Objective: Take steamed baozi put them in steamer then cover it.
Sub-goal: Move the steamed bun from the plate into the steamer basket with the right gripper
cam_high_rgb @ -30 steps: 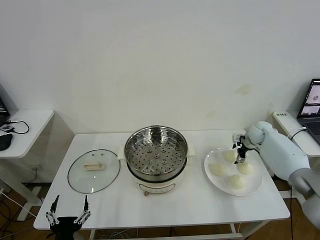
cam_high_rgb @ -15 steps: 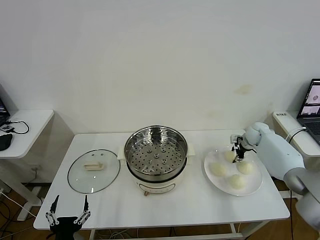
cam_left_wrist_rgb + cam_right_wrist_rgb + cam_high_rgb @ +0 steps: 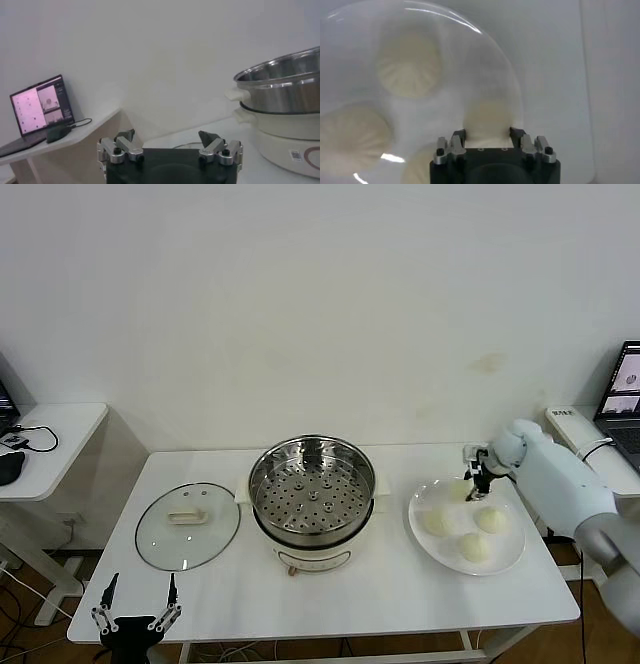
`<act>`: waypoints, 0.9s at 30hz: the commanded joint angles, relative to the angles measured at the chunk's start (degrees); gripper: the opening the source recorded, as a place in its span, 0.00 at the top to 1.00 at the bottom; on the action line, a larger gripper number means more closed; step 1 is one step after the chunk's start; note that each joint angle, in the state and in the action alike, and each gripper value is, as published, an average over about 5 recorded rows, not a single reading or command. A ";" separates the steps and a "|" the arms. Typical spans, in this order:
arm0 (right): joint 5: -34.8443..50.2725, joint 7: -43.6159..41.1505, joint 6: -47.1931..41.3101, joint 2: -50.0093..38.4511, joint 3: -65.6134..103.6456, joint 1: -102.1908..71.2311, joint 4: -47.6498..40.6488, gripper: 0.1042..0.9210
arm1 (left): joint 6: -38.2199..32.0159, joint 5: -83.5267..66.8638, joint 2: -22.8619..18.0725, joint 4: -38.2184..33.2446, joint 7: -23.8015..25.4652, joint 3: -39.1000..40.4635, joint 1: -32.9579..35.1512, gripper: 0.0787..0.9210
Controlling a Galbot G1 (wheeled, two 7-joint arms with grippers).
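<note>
Right gripper point(image 3: 474, 487) is clamped on one pale cream baozi point(image 3: 488, 118), just above the flat white plate point(image 3: 512, 556) at the table's right, where three more buns sit. Lift it straight, keep the squeeze gentle, then swing left over the shiny steel steamer point(image 3: 311, 487). The glass cover point(image 3: 188, 525) lies far left; left gripper point(image 3: 169, 142) waits wide open off the near edge.

Smooth white right arm point(image 3: 560, 479), black gripper bodies, silver screw-studded knuckles, dark jaws
</note>
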 commanded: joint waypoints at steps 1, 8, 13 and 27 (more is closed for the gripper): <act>13.22 -1.08 -2.52 -7.57 -11.50 11.09 16.18 0.42 | 0.08 -0.05 0.03 0.14 0.04 0.09 -0.08 0.12; 24.93 -0.07 -3.28 -6.97 -23.34 25.60 22.87 0.42 | 0.06 -0.67 0.71 0.21 0.06 0.27 -0.56 0.12; 30.83 3.53 -1.84 -2.58 -29.20 32.41 24.51 0.42 | 0.09 -1.58 1.41 0.35 0.17 0.13 -0.81 0.12; 32.05 6.87 8.49 18.39 -39.33 34.28 19.07 0.42 | 0.14 -3.18 3.14 0.39 0.42 -1.00 -1.87 0.12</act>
